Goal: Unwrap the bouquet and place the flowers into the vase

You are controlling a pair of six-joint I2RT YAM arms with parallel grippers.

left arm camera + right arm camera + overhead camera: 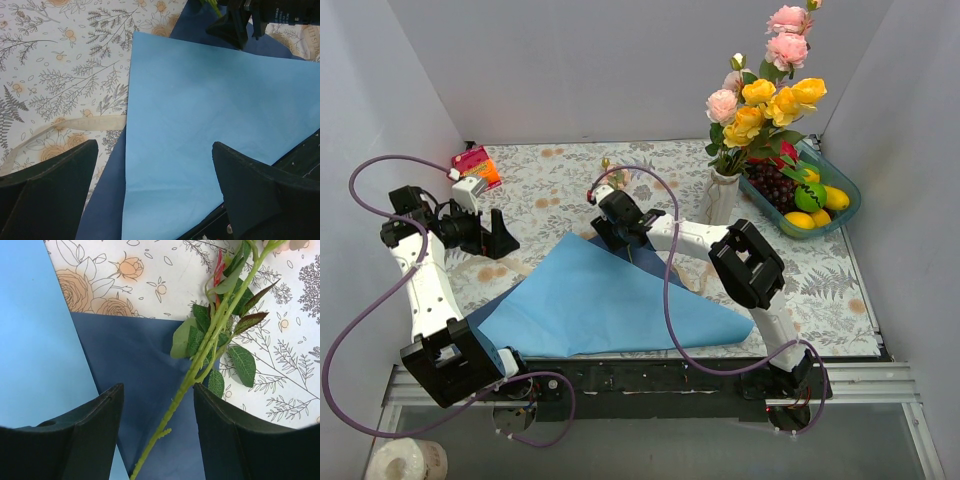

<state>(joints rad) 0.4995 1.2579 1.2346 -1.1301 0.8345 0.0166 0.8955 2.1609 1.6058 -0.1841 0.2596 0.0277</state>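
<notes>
I see pink and yellow flowers (pixel 767 98) standing in the white vase (pixel 721 197), and the blue paper (pixel 610 300) lies flat on the table (pixel 552 185).

I see the floral-print table (pixel 570 180) carrying light blue paper (pixel 610 310) flat over a dark blue sheet (pixel 130 370), cream ribbon (pixel 75 123) beside it, a leafy flower stem (pixel 200 355) across the dark sheet, white vase (pixel 720 195) and teal basket (pixel 845 215) back right, red pack (pixel 477 165) back left.

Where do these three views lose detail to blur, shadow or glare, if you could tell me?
Top external: evenly lit and sharp, no glare on the blue paper. Left wrist: slightly soft overall, the left fingers near-black and featureless. Right wrist: the stem is crisp, the right fingers dark and soft-edged.
</notes>
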